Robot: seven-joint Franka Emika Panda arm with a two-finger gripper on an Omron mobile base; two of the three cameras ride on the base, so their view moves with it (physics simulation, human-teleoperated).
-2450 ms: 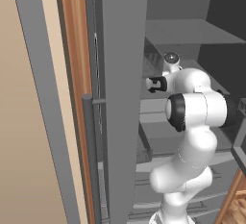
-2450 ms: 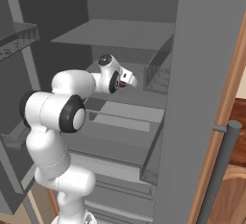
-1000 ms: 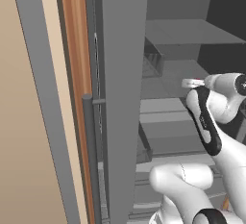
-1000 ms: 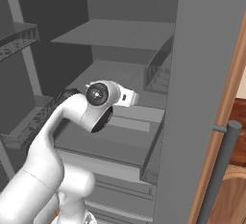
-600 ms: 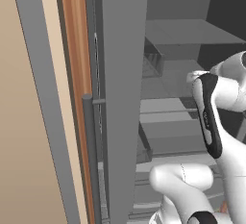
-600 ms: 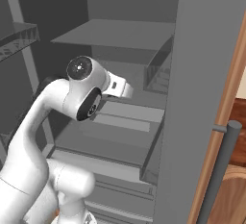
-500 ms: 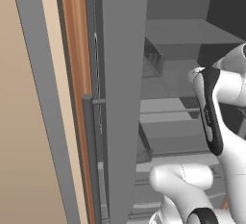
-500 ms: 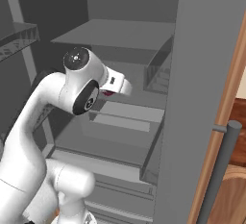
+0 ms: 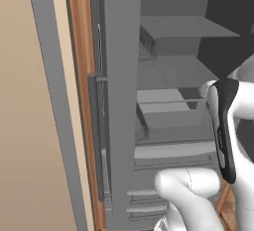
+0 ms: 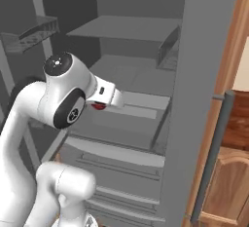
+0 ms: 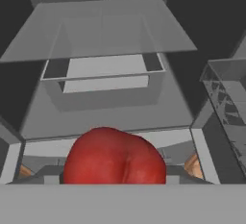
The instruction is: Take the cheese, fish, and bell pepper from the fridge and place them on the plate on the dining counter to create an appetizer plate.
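The bell pepper (image 11: 115, 158), a dark-red lumpy ball, sits low and close in the hand view, with a sliver of it (image 10: 98, 106) showing under the hand in the right base view. My gripper (image 10: 102, 103) is shut on it; the fingers are hidden behind the pepper and the wrist. The hand hangs in front of the open fridge (image 10: 126, 75), about level with its clear drawer (image 11: 103, 79). In the left base view the forearm (image 9: 225, 126) stands at the right before the fridge shelves (image 9: 173, 71). The cheese, fish, plate and dining counter are out of view.
The open fridge door (image 10: 206, 99) with its long handle (image 10: 216, 143) stands close on the right. The other door (image 9: 119, 86) and a wood-edged wall (image 9: 79, 76) bound the left. A wire door rack (image 11: 228, 93) lies right of the hand. Wide drawer fronts (image 10: 121, 172) sit below.
The arm has folded back and its elbow has swung up and left, drawing the hand with the pepper out from the shelf toward the fridge's front. The base has backed away from the fridge.
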